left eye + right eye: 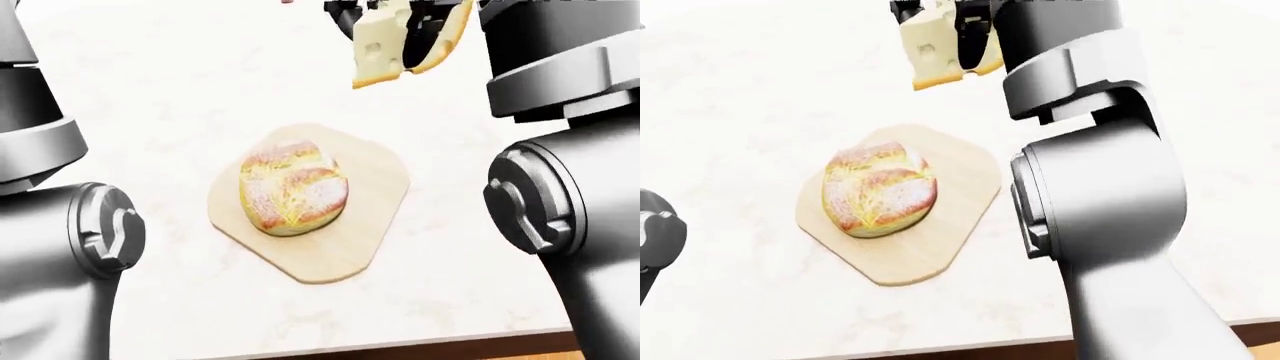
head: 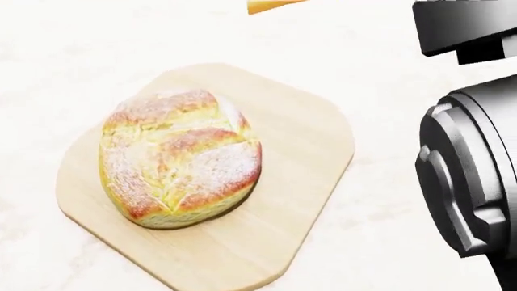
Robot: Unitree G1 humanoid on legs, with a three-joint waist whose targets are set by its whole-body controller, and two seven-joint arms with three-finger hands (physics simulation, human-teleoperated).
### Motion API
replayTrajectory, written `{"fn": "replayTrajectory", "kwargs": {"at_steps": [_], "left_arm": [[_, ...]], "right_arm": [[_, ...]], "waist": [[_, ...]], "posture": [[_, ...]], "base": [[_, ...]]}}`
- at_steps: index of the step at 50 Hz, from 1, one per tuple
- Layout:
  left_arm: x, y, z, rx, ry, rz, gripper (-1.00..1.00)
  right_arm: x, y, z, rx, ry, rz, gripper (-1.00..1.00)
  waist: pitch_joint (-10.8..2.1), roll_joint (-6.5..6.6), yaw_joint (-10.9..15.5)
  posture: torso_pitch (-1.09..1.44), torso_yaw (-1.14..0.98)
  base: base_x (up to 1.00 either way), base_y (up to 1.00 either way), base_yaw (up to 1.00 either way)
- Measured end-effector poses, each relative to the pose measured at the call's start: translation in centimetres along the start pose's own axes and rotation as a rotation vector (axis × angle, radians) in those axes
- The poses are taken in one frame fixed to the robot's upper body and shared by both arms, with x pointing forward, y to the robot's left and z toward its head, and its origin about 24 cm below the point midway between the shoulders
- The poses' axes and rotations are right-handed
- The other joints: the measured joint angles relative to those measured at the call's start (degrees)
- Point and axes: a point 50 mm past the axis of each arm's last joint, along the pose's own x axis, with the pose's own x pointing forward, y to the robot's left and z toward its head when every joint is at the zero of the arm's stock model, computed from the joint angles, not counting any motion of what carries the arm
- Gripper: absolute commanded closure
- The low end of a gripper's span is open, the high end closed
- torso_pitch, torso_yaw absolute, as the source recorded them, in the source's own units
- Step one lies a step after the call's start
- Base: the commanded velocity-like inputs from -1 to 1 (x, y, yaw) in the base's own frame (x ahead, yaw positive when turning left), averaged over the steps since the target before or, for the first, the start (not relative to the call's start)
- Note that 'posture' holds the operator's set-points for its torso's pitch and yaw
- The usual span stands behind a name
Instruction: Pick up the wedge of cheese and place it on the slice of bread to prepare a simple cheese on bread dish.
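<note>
A round crusty bread loaf (image 1: 292, 187) lies on a light wooden cutting board (image 1: 372, 225) on the pale counter, near the middle of the left-eye view. It lies in the head view's left half (image 2: 179, 159). My right hand (image 1: 400, 19) is at the top of the left-eye view, its dark fingers shut on a pale yellow holed cheese wedge (image 1: 378, 46), held above the counter, up and to the right of the bread. The cheese also shows in the right-eye view (image 1: 932, 45). My left hand itself is out of view; only its arm (image 1: 50, 225) shows.
My right arm (image 1: 1100, 210) stands large at the right of the board. The counter's wooden edge (image 1: 400, 351) runs along the bottom of the left-eye view. The pale marble counter (image 1: 150, 90) spreads all round the board.
</note>
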Motion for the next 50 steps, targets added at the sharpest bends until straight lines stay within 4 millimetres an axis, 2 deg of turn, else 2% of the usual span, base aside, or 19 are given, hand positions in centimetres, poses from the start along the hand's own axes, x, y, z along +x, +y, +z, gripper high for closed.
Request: {"fn": "replayTrajectory", "kwargs": {"at_steps": [4, 17, 27, 38, 50], "left_arm": [[0.0, 0.2, -0.4, -0.003, 0.002, -0.002, -1.00], [0.2, 1.1, -0.9, -0.005, 0.013, 0.022, -1.00], [-0.1, 1.5, -0.5, 0.001, 0.014, 0.030, -1.00], [-0.4, 1.8, 0.0, -0.005, 0.000, 0.036, -1.00], [-0.6, 3.2, 0.8, -0.003, -0.011, 0.069, -1.00]], "right_arm": [[-0.1, -0.7, 2.3, -0.031, -0.047, -0.013, 1.00], [0.4, -0.2, 5.7, -0.090, -0.141, -0.003, 1.00], [-2.2, 0.0, 9.8, -0.168, -0.251, -0.034, 1.00], [-2.5, 2.0, 11.2, -0.185, -0.287, 0.019, 1.00], [-2.8, 2.9, 11.3, -0.193, -0.283, 0.049, 1.00]], "waist": [[-0.08, 0.31, -0.3], [0.38, 0.98, -0.9], [0.50, 1.32, -1.4], [0.51, 1.64, -1.5], [0.50, 1.98, -1.9]], "posture": [[0.00, 0.00], [0.00, 0.00], [0.00, 0.00], [0.00, 0.00], [0.00, 0.00]], "base": [[0.00, 0.00, 0.00], [0.00, 0.00, 0.00], [0.00, 0.00, 0.00], [0.00, 0.00, 0.00], [0.00, 0.00, 0.00]]}}
